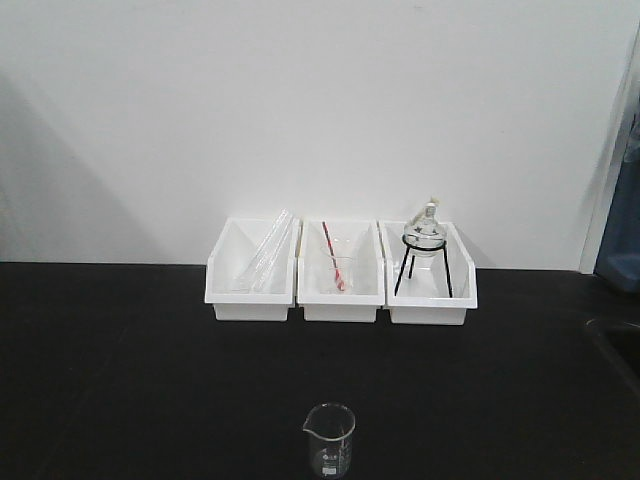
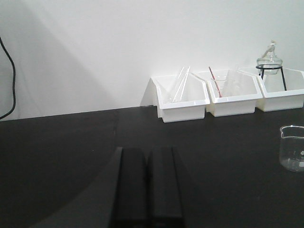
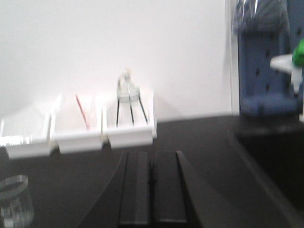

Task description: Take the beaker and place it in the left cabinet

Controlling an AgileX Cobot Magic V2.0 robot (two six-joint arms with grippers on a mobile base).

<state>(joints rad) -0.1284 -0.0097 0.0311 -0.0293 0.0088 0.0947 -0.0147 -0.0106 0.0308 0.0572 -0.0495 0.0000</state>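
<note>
Still ungrasped: beaker (image 1: 329,439) upright at bench (image 1: 120,370) 6 o'clock | left pincer (image 2: 148,156), right pincer (image 3: 152,161) pressed together | spread first, straddle walls below spout.

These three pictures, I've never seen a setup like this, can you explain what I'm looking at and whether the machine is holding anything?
It is a two-armed robot, photographed by three cameras at once. The front view looks across a black table to a white wall. The other two cameras sit on the wrists, so the dark paired bars at the bottom are the left gripper and the right gripper, both shut and holding nothing. A small glass beaker stands alone near the front. Behind it are three white bins: one with glass tubes, one with a cup and red-striped rod, one with a flask on a black tripod.
</note>
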